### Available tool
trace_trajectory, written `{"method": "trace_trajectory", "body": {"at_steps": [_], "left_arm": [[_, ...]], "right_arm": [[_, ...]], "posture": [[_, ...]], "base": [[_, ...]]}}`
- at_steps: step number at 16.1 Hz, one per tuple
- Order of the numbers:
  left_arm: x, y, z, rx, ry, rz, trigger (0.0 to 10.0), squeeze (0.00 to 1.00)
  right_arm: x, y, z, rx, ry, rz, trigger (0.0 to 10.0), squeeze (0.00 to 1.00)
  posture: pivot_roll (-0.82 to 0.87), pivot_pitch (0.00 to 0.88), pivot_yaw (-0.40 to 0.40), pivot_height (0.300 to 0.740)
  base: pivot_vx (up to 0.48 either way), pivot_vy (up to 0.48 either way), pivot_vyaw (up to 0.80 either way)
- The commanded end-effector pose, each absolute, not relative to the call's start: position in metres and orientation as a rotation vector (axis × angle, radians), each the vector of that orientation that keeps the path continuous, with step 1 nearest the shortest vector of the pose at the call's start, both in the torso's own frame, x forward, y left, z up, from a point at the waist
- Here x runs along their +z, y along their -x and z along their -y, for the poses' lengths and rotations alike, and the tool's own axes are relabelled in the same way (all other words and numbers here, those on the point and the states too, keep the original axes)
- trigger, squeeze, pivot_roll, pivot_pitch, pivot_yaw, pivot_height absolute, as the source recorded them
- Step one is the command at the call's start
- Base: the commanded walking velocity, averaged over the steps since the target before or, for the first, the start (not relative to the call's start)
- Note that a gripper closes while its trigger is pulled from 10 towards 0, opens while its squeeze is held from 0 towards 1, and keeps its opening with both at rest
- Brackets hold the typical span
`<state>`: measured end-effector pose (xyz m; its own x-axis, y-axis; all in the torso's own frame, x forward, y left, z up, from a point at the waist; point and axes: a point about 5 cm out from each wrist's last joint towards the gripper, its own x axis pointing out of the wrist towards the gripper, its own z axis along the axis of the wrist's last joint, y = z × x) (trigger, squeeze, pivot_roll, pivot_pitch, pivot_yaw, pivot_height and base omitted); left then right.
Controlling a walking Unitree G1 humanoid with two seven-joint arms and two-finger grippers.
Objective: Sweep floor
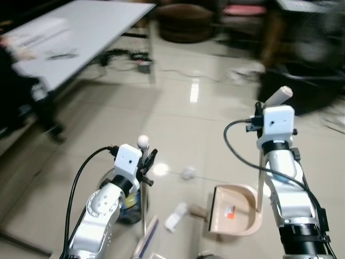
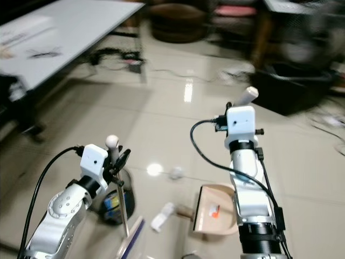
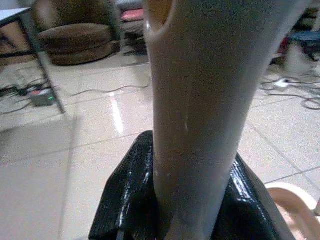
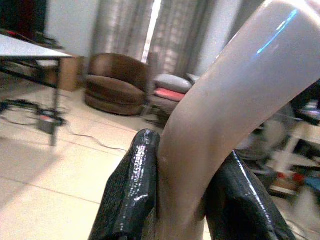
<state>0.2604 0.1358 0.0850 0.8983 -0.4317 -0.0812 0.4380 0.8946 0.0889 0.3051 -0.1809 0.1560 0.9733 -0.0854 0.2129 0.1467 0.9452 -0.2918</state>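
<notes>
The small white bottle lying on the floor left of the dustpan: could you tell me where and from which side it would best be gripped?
Probably across its middle, from straight above. The white bottle lies on its side on the tiled floor, so its long flanks face outward for the fingers. Both grippers are occupied: the left gripper holds the broom handle, the right gripper the dustpan handle.

No legible text anywhere (papers on table too blurred)
</notes>
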Motion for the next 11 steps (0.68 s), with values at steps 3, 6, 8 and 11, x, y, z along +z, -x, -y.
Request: {"method": "trace_trajectory", "body": {"at_steps": [3,6,8,11], "left_arm": [[0.083,-0.264,-0.137,-0.436,-0.112,-0.055,10.0,0.0],[0.087,-0.27,-0.132,-0.408,-0.106,-0.015,10.0,0.0],[0.094,-0.275,-0.133,-0.362,-0.115,0.024,10.0,0.0],[0.101,-0.28,-0.138,-0.303,-0.137,0.074,10.0,0.0]], "right_arm": [[0.171,-0.302,0.178,-0.131,0.333,0.266,10.0,0.0],[0.161,-0.299,0.175,-0.165,0.317,0.227,10.0,0.0],[0.15,-0.296,0.173,-0.162,0.224,0.169,10.0,0.0],[0.143,-0.293,0.17,-0.142,0.189,0.132,10.0,0.0]], "posture": [[-0.13,0.0,0.047,0.74],[-0.13,0.0,0.046,0.74],[-0.14,0.0,0.05,0.74],[-0.14,0.0,0.051,0.74]], "base": [[0.0,0.0,-0.8],[0.0,0.0,-0.8],[0.0,0.0,-0.8],[0.0,0.0,-0.8]]}}
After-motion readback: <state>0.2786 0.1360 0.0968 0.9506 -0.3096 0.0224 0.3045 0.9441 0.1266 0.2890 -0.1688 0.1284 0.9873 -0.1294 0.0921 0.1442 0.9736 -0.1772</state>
